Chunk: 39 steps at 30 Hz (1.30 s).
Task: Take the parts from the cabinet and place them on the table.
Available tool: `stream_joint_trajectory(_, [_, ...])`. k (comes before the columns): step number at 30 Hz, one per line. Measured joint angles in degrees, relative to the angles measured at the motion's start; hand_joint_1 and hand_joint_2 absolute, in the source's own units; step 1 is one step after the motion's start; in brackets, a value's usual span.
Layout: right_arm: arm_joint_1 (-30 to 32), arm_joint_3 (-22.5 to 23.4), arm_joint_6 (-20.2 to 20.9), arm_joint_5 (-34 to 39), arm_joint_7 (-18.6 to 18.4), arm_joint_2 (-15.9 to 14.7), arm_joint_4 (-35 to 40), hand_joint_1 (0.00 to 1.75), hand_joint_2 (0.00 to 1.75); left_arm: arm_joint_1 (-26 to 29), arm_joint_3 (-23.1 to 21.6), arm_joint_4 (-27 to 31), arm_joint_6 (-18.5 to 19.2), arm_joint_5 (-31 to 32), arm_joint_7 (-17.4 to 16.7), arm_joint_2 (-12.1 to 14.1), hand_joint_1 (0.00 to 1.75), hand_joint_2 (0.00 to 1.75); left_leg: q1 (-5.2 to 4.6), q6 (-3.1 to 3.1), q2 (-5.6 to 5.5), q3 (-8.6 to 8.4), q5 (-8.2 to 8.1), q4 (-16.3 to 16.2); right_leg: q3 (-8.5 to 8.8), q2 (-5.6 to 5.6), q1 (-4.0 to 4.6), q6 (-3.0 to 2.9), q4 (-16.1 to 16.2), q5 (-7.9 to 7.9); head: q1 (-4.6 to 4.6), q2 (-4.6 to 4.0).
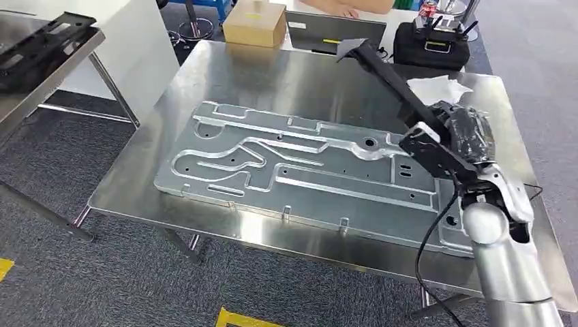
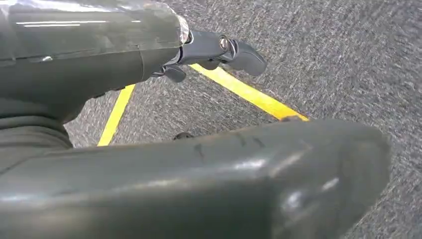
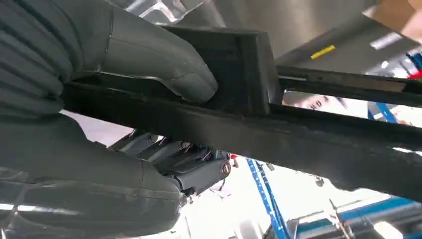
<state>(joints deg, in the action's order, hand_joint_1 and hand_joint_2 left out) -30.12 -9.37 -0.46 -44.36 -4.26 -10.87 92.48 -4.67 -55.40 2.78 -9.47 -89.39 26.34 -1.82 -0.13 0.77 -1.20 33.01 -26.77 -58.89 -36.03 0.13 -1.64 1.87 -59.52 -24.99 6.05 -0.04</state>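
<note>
My right hand grips a long black bar-shaped part and holds it slanted above the right side of the steel table. The right wrist view shows the thumb pressed on this black part, with the fingers wrapped under it. A large silver metal panel with raised channels lies flat across the table's middle. My left hand hangs over grey carpet, holding nothing, its fingers apart from the thumb.
At the far edge of the table stand a cardboard box, a grey laptop and a black case. White wrapping lies near my right hand. A second table with black parts stands at left. Yellow tape marks the floor.
</note>
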Motion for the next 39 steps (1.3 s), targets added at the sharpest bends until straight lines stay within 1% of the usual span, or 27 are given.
stream_joint_trajectory(5, [-1.59, -1.49, 1.6, -5.12, 1.11, 2.84, -4.52, 1.75, 1.75, -0.45, -1.97, 0.0, 0.33, -0.41, -0.5, 0.37, 0.0, 0.0, 0.0, -0.01, 0.0, 0.0, 0.01, 0.0, 0.02, 0.01, 0.0, 0.0, 0.01, 0.02, 0.0, 0.0])
stream_joint_trajectory(14, [-3.88, -3.37, 2.5, -10.04, 3.89, 9.33, -15.28, 1.75, 1.75, -0.95, -3.41, 0.0, -0.61, -0.59, -1.05, 0.53, 0.0, 0.0, 0.0, -0.01, 0.01, -0.03, 0.0, 0.0, 0.02, 0.03, 0.01, 0.0, 0.01, 0.02, 0.0, 0.0])
stream_joint_trajectory(15, [-4.11, -3.59, 2.52, -10.54, 4.02, 9.97, -16.38, 0.0, 1.75, -0.95, -3.41, 0.0, -0.85, -0.59, -1.12, 0.53, 0.0, 1.75, 0.0, -0.01, 0.02, -0.03, 0.01, 0.0, 0.02, 0.03, 0.01, 0.0, 0.01, 0.02, 0.0, 0.0])
stream_joint_trajectory(18, [-4.68, -4.18, 2.47, -11.57, 4.92, 11.63, -19.96, 0.0, 1.75, -1.0, -3.41, 0.0, -1.51, -0.59, -1.47, 0.53, 0.0, 1.75, 0.0, -0.02, 0.02, -0.04, 0.01, 0.0, 0.03, 0.04, 0.0, -0.01, 0.01, 0.02, 0.0, 0.0])
stream_joint_trajectory(19, [-4.79, -4.38, 2.45, -11.83, 5.18, 12.11, -20.93, 0.0, 1.75, -1.01, -3.41, 0.0, -1.75, -0.59, -1.62, 0.53, 0.0, 0.0, 0.0, -0.02, 0.02, -0.05, 0.01, 0.0, 0.03, 0.04, 0.0, -0.01, 0.01, 0.02, 0.0, 0.0])
stream_joint_trajectory(24, [-5.2, -5.14, 2.36, -13.08, 6.03, 14.41, -25.76, 0.0, 1.75, -1.03, -3.06, 0.02, -2.64, -0.59, -1.66, 0.53, 0.0, 0.0, 0.0, -0.03, 0.01, -0.06, 0.02, 0.0, 0.04, 0.04, 0.0, -0.01, 0.01, 0.02, 0.0, 0.0])
stream_joint_trajectory(31, [-5.42, -5.16, 1.9, -13.21, 7.43, 15.87, -29.56, 0.0, 1.75, -1.02, -1.53, 0.04, -2.75, -0.59, -1.66, 0.5, 0.0, 0.0, -0.01, -0.03, 0.02, -0.06, 0.02, 0.0, 0.04, 0.04, 0.0, -0.01, 0.02, 0.02, 0.0, 0.0])
stream_joint_trajectory(32, [-5.42, -5.16, 1.73, -12.6, 8.0, 16.0, -29.82, 0.0, 0.0, -1.01, -1.32, 0.04, -2.75, -0.59, -1.66, 0.5, 0.0, 0.0, -0.01, -0.03, 0.02, -0.06, 0.02, -0.01, 0.04, 0.04, 0.0, -0.01, 0.02, 0.02, 0.0, 0.0])
stream_joint_trajectory(36, [-5.24, -4.48, 2.72, -7.15, 9.64, 16.66, -29.25, 0.0, 0.0, -0.98, -0.24, 0.09, -2.75, -0.59, -1.66, 0.48, 0.0, 0.0, -0.01, -0.03, 0.03, -0.09, 0.02, -0.01, 0.04, 0.06, 0.0, -0.01, 0.02, 0.03, 0.0, 0.0])
stream_joint_trajectory(39, [-4.62, -3.04, 5.54, 0.51, 9.61, 17.38, -25.5, 0.0, 0.0, -0.86, 0.37, 0.11, -2.77, -0.59, -1.66, 0.46, 0.0, 0.0, -0.01, -0.03, 0.02, -0.1, 0.02, -0.01, 0.04, 0.05, 0.0, -0.01, 0.02, 0.03, 0.0, 0.0])
